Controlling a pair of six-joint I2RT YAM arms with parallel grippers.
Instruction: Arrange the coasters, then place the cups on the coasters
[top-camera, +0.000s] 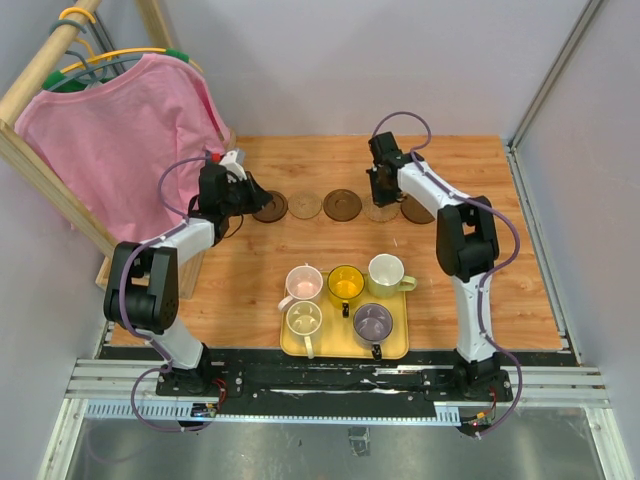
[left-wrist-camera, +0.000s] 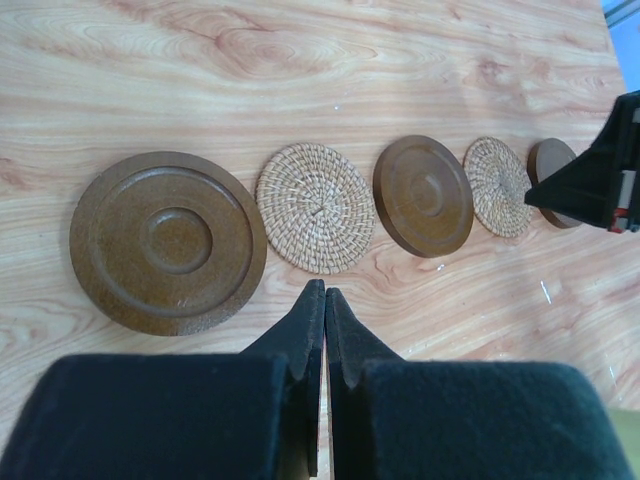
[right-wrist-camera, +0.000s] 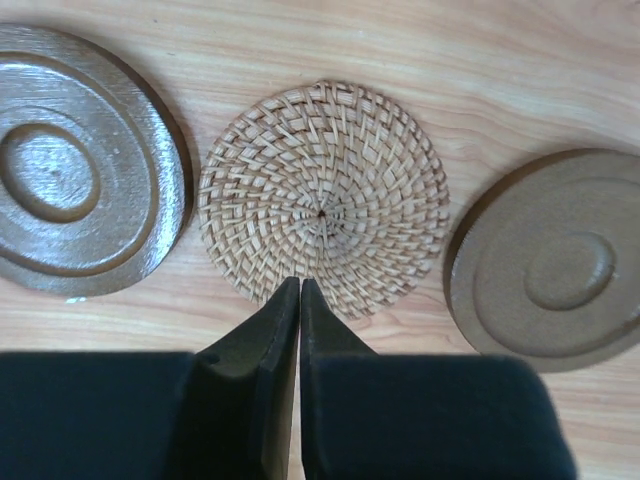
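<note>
Five coasters lie in a row across the far part of the table: dark brown (top-camera: 270, 207), tan (top-camera: 305, 205), dark brown (top-camera: 342, 204), tan (top-camera: 381, 212), dark brown (top-camera: 417, 210). My left gripper (top-camera: 255, 195) is shut and empty, its tips (left-wrist-camera: 324, 292) just short of the gap between the leftmost brown coaster (left-wrist-camera: 168, 242) and the woven one (left-wrist-camera: 316, 207). My right gripper (top-camera: 378, 195) is shut and empty too, its tips (right-wrist-camera: 299, 283) at the near edge of the second woven coaster (right-wrist-camera: 323, 195). Pink (top-camera: 305, 283), yellow (top-camera: 346, 284), white (top-camera: 387, 272), cream (top-camera: 303, 320) and grey-purple (top-camera: 373, 322) cups stand on the tray.
The yellow tray (top-camera: 400, 345) sits near the front middle of the table. A pink shirt (top-camera: 120, 130) hangs on a wooden rack at the far left. Grey walls enclose the table at the back and right.
</note>
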